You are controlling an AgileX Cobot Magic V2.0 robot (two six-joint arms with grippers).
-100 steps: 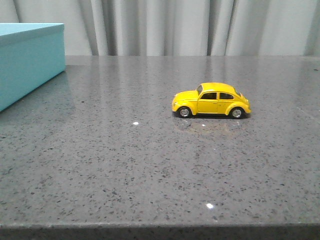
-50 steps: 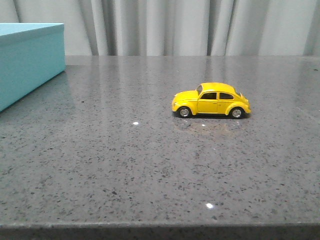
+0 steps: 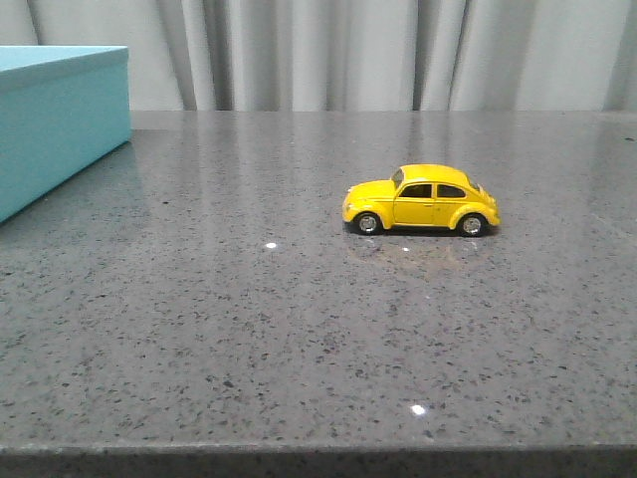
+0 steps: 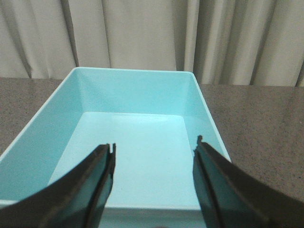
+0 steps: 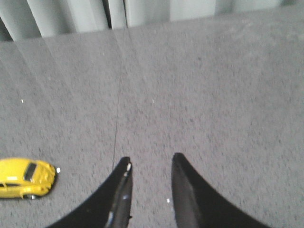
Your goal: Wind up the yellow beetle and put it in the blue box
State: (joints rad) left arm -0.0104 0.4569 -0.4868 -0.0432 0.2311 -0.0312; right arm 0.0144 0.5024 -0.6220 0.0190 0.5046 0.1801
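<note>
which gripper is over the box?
The left gripper: its open fingers frame the blue box. The right gripper hangs over bare table, beetle off to one side.

Blue box interior (unlidded), left claw spread above

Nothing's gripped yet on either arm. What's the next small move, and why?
Probably swing the right pincer sideways toward the yellow beetle and center over it. Its jaws are open and empty over bare table, with the car off to one side, untouched on its wheels. The left pincer is open above the blue box, which looks empty.
</note>
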